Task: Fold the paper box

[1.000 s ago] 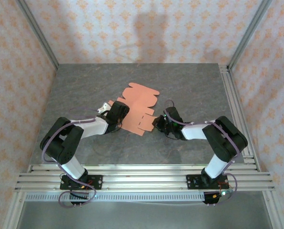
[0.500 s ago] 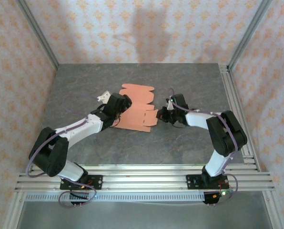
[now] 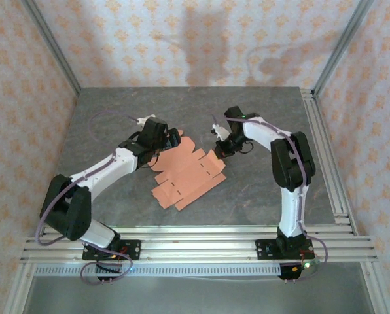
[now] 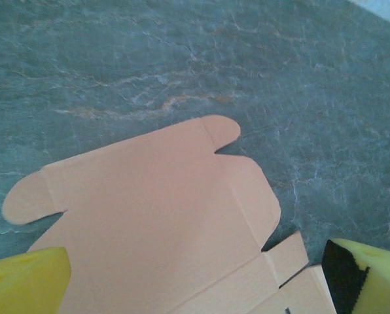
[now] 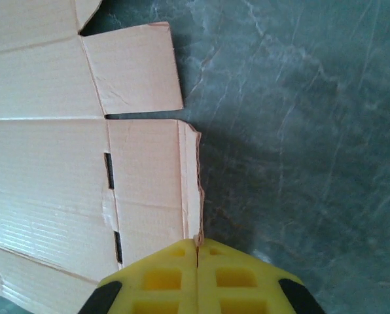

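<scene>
Soft, even light filled the scene, a dim shadow lay on the table (image 5: 313,98) just right of the paper box (image 5: 51,163), and the box's outline looked mildly blurred in the left wrist view.

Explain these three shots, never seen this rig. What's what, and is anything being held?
Two robot arms are bolted at the near edge of a grey table. The wide picture comes from a fixed camera above and behind them. The two close-ups come from a camera on each wrist, with that arm's yellow fingertips at the bottom. On the table lies the paper box, not yet folded: a flat salmon-orange card sheet with flaps and tabs. The left hand sits over the sheet's rounded flaps with its fingers wide apart, holding nothing. The right hand is closed, pinching the sheet's edge.
</scene>
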### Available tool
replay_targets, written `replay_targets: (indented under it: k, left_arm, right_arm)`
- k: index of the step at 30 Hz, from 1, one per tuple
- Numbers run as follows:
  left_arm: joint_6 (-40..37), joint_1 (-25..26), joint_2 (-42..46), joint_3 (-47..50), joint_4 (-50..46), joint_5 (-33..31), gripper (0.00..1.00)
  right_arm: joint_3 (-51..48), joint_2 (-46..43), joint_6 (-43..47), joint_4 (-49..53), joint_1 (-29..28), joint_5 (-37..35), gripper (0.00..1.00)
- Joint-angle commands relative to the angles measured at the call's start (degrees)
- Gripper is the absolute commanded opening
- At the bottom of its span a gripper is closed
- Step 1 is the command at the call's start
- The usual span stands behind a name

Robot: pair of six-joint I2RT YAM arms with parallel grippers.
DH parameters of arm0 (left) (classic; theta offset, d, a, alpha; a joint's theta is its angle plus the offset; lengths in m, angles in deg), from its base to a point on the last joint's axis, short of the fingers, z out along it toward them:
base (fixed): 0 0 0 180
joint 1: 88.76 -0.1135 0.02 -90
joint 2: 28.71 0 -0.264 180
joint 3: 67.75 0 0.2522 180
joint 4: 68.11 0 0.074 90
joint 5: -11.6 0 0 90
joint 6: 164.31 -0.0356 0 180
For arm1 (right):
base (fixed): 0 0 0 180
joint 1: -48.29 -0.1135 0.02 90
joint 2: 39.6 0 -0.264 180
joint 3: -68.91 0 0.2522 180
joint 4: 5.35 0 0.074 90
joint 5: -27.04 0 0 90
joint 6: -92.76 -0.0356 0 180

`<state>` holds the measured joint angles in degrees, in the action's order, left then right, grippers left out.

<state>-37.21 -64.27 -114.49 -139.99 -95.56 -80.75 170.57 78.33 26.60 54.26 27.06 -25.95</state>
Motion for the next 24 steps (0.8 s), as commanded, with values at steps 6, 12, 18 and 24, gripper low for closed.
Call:
replay_targets:
  k: [6, 12, 18, 24]
  left_arm:
    - [-0.63, -3.76, -5.95, -2.82, 1.08, 8.83, 1.0]
    - [-0.8, -6.16, -13.56, -7.63, 2.39, 14.06, 0.99]
    - [-1.25, -7.22, -23.27, -17.19, -0.61, 18.7, 0.85]
    - [0.87, -7.53, -31.3, -21.72, -1.12, 20.19, 0.79]
  right_arm:
    - [6.04, -1.7, 4.74, 6.2, 0.23, -6.65, 0.54]
    - [-11.96, -16.84, -14.99, -14.1, 0.22, -9.9, 0.81]
    - [-35.06, -31.6, -41.26, -42.0, -1.43, 3.63, 0.79]
    - [-42.45, -31.22, -50.37, -51.02, -9.84, 6.67, 0.76]
